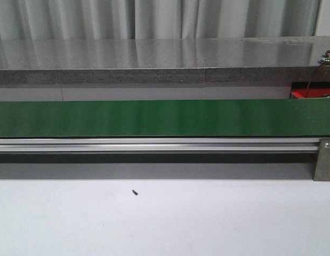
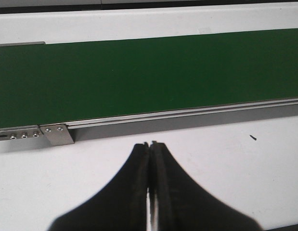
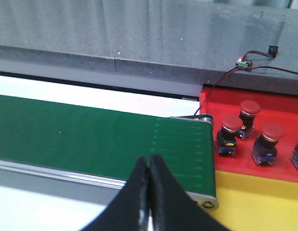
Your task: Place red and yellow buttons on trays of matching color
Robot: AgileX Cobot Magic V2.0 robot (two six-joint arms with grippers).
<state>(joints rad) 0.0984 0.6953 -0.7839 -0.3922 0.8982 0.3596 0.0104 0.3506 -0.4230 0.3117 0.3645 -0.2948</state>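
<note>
Left gripper pressed together over the white table, right gripper likewise pinched closed on nothing, green conveyor belt bare, at least four red buttons on the red tray at the belt's three o'clock end, yellow tray beside it.

Front view low, close, facing square across the green belt. Left wrist view looks down over the belt's left end, right wrist view over its right end beside the red tray. All share the belt.
</note>
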